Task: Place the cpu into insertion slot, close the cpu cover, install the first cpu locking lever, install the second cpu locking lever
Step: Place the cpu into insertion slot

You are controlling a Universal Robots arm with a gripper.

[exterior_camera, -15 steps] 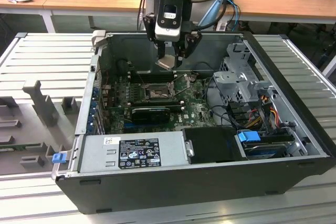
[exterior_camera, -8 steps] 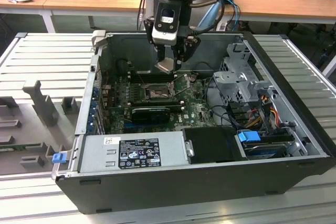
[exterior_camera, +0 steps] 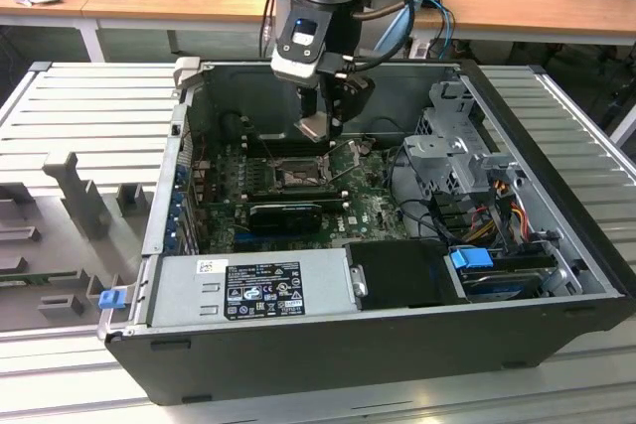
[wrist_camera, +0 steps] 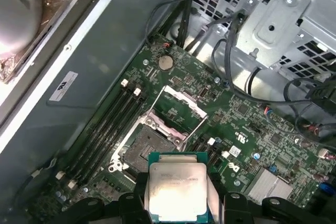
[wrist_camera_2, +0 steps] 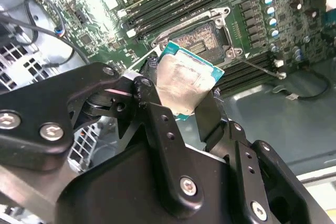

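My gripper (exterior_camera: 318,129) hangs inside the open computer case, shut on the cpu (exterior_camera: 314,128). In both wrist views the cpu (wrist_camera: 177,190) (wrist_camera_2: 184,83), silvery top with a green edge, sits clamped between the black fingers (wrist_camera: 140,195) (wrist_camera_2: 157,116). It hovers tilted just above and slightly short of the insertion slot (wrist_camera: 148,148) (wrist_camera_2: 203,39), whose dark contact field is bare. The cpu cover (wrist_camera: 181,109) stands hinged open beyond the slot. A thin locking lever (wrist_camera_2: 258,67) sticks out raised beside the socket.
Long black memory slots (wrist_camera: 107,129) flank the socket. A silver drive cage (wrist_camera: 283,19) with cables stands close by. The power supply (exterior_camera: 253,290) and a black card (exterior_camera: 286,213) lie toward the case front. The case walls (exterior_camera: 169,176) hem the arm in.
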